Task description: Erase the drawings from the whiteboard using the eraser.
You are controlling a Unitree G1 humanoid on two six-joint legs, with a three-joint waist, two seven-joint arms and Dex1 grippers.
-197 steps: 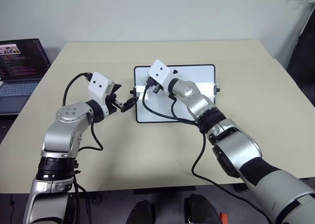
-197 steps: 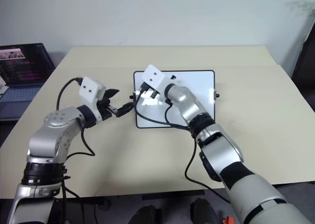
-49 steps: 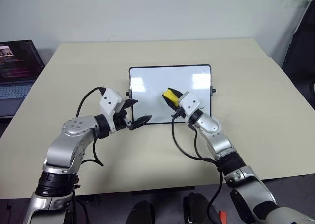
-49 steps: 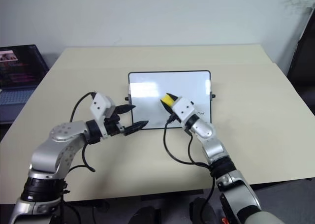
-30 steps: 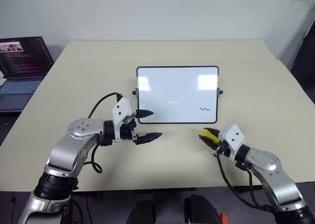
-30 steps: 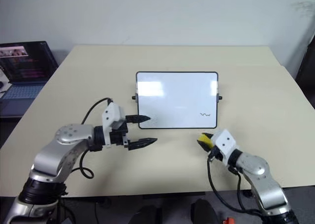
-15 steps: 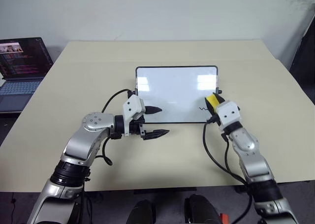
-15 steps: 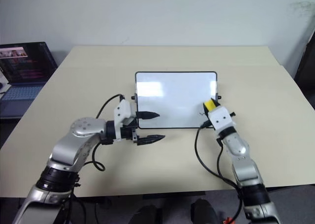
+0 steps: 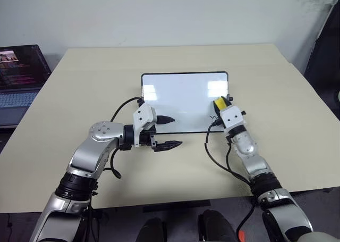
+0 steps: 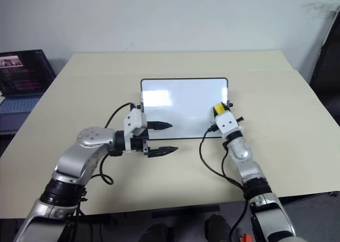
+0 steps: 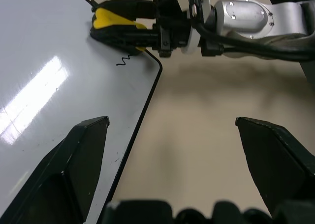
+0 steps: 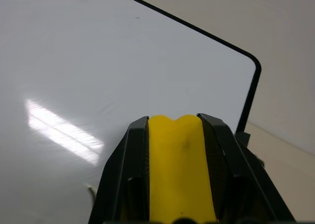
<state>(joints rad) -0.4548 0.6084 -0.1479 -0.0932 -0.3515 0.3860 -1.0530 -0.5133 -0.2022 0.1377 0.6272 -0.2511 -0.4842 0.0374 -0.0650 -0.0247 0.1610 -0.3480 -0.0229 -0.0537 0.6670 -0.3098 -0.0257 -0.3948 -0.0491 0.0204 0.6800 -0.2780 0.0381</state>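
Holding the yellow eraser (image 9: 219,103) tight between its two black fingers, the right pincer (image 9: 220,105) is over the near right corner of the whiteboard (image 9: 180,93). One little squiggle (image 11: 123,61) is left, just beside the eraser, close to the board's black edge. From these pictures I cannot tell if the eraser is touching the board yet.

The left pincer (image 9: 169,131) has its fingers wide apart and holds nothing. One finger (image 9: 163,118) hangs over the near left part of the board, and the other is over the table (image 9: 95,88) just in front of it.

What could go wrong? The squiggle sits so near the edge that a wipe could slide off the board and miss part of it. A hard push could shove the board away, because the open pincer does not seem to hold it. Too soft a push could leave a grey smear behind.
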